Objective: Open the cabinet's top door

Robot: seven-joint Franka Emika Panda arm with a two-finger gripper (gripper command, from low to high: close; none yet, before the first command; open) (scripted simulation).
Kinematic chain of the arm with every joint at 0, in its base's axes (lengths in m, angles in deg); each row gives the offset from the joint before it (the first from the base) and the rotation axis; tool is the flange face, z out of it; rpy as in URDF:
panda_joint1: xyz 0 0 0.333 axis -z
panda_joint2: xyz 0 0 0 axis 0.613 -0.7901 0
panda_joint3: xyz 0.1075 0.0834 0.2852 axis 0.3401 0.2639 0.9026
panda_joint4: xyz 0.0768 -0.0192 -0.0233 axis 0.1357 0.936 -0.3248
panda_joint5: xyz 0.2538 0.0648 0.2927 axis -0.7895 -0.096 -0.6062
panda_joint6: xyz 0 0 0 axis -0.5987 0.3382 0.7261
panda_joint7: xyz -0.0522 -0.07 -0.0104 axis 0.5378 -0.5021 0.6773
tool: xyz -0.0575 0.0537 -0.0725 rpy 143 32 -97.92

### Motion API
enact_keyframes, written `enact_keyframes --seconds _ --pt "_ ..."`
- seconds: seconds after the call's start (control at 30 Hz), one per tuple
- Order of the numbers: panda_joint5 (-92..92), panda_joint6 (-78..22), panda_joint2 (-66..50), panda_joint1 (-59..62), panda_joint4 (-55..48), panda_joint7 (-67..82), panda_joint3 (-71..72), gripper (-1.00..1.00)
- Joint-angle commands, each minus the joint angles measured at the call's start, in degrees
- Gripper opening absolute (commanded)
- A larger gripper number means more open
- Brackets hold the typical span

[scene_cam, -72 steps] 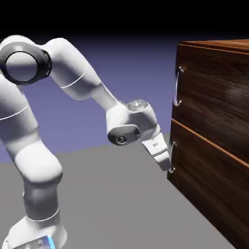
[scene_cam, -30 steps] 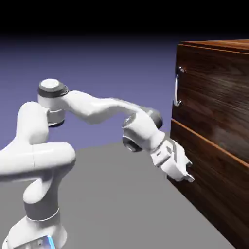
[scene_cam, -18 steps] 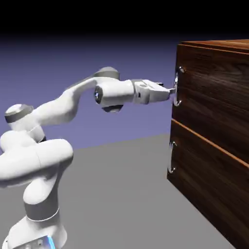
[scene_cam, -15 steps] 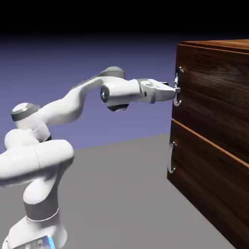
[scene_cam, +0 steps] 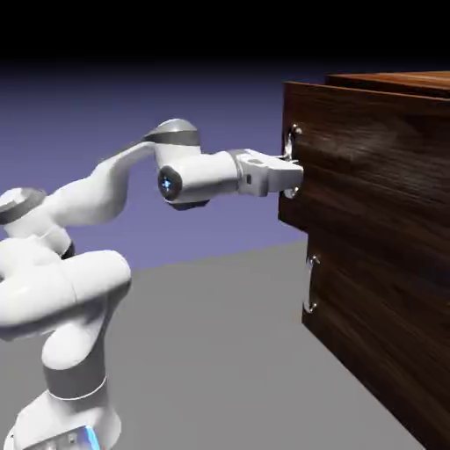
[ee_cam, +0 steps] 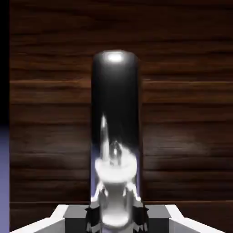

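One white arm (scene_cam: 97, 193) is rising from the exterior view's lower left and reaching level to the right, across the grey tabletop (scene_cam: 220, 352); its end effector (scene_cam: 294, 176) is sitting at the silver handle (scene_cam: 294, 163) of the top door (scene_cam: 369, 167), jaws pinched narrow on the bar and gripping it; in the hand view the handle (ee_cam: 116, 127) is standing upright between the two grey finger tips (ee_cam: 93, 214), filling the middle of the frame, with dark wood grain behind it on all sides. The cabinet (scene_cam: 387, 334) is occupying the exterior view's right side, large and boxy, dark brown; the top door is standing forward of the cabinet's front, its near edge jutting out toward the arm beyond the lower panel (scene_cam: 378, 352), so it is showing partly open; whether it is sliding or swinging I cannot tell. The lower panel is lying flush with the cabinet body, its own silver handle (scene_cam: 310, 283) hanging near its left edge, below the end effector and well apart from it; backdrop behind the arm is running blue-violet, darkening to black at the top.
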Motion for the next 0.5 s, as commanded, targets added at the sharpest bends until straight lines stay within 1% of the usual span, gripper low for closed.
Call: enact_keyframes --seconds 0.0,0.23,0.47 --pt "0.9 -2.4 0.0 -0.7 1.9 0.8 -1.4 -1.00" --pt "9.5 -19.9 0.9 -0.7 11.8 6.4 -13.5 -1.00" --pt "21.8 -37.3 5.5 6.5 15.5 12.8 -27.1 -1.00"
